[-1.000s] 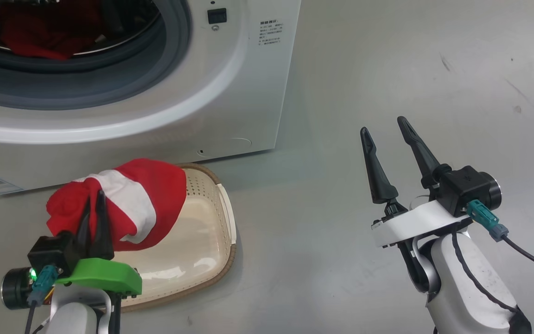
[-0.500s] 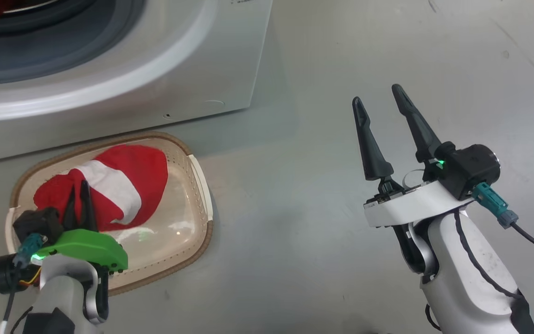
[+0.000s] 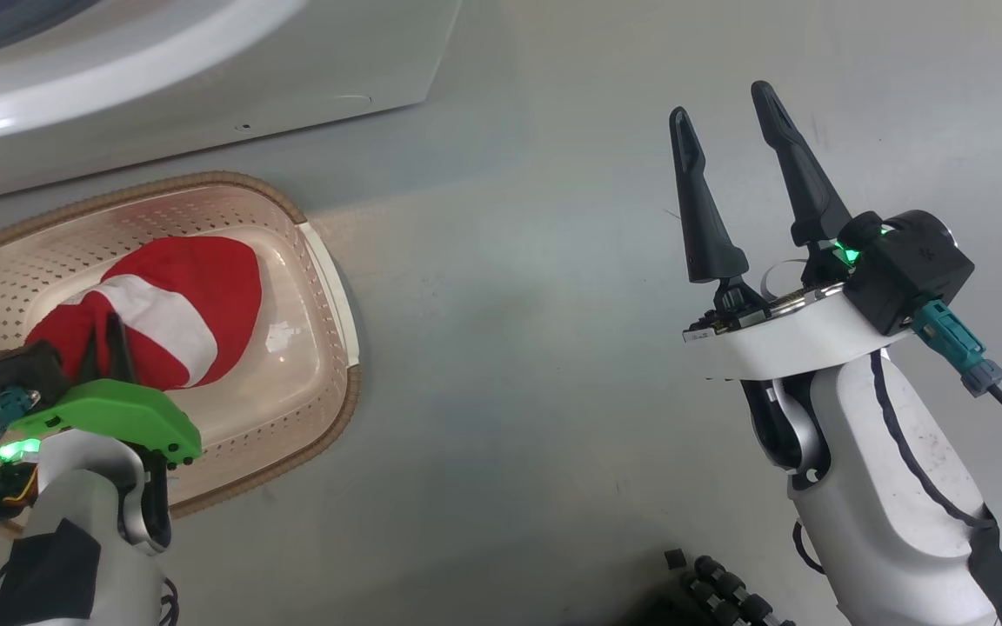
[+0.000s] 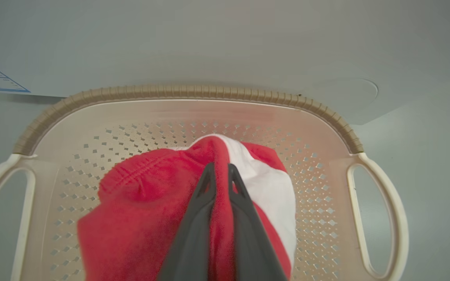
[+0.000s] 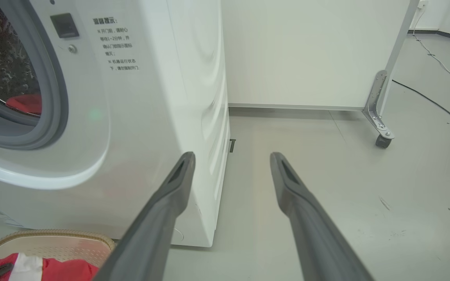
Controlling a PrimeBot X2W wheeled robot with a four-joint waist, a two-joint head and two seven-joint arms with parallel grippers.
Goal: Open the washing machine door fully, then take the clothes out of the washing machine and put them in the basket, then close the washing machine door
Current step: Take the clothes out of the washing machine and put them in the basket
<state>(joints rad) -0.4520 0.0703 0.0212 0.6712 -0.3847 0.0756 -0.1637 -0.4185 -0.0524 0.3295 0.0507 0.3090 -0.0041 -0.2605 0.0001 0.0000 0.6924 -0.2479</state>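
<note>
A red garment with a white band [image 3: 179, 296] lies inside the cream basket [image 3: 327, 269] on the floor in front of the washing machine [image 3: 205, 69]. My left gripper [image 3: 105, 335] is shut on a fold of this garment; the left wrist view has the fabric [image 4: 143, 195] pinched between the dark fingertips [image 4: 220, 167], low in the basket [image 4: 186, 91]. My right gripper [image 3: 720, 100] hangs open and empty over bare floor to the right. In the right wrist view more red clothes [image 5: 25, 103] lie in the drum behind the grey ring [image 5: 53, 97]. The door is out of view.
A white panel on a caster wheel [image 5: 383, 140] stands behind and right of the machine, with cables [image 5: 432, 101] trailing on the floor. A dark ribbed part [image 3: 710, 591] sits at the bottom edge of the head view. Grey floor stretches between basket and right arm.
The head camera has tilted down, pushing the machine up out of the picture. My left gripper has lowered the red garment from above the basket's rim to inside it. The right gripper stays open.
</note>
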